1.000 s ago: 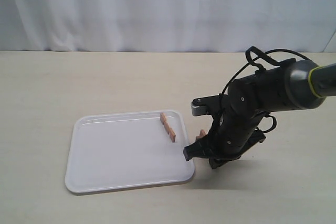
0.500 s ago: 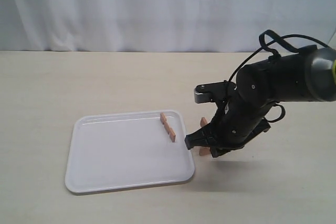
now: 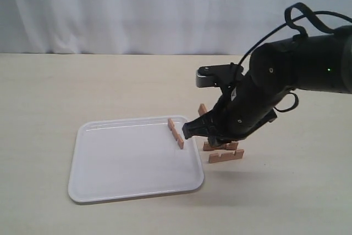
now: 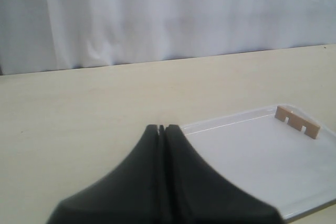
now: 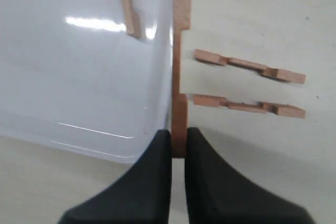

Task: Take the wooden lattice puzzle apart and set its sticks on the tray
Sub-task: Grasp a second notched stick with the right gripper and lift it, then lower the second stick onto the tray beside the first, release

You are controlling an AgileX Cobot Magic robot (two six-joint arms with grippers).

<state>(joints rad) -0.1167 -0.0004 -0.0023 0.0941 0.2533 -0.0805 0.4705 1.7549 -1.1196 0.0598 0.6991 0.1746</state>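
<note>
The lattice puzzle is apart into single sticks. My right gripper (image 5: pixel 178 140) is shut on one stick (image 5: pixel 181 51), held in the air over the right edge of the white tray (image 5: pixel 79 66). In the exterior view this gripper (image 3: pixel 193 129) hangs just right of the tray (image 3: pixel 126 163), and the held stick (image 3: pixel 202 109) pokes up behind it. One stick (image 3: pixel 176 132) lies in the tray's far right corner. Two sticks (image 3: pixel 226 156) lie side by side on the table beneath the arm. My left gripper (image 4: pixel 161 128) is shut with nothing in it, near the tray's left side.
The beige table (image 3: pixel 82 86) reaches to a white curtain (image 3: pixel 165 9) at the back. The right arm's black body (image 3: pixel 286 86) hangs over the table's right half. The left arm does not show in the exterior view.
My right gripper has risen and moved left toward the tray with one stick in it. That uncovered two sticks lying on the table beneath it.
</note>
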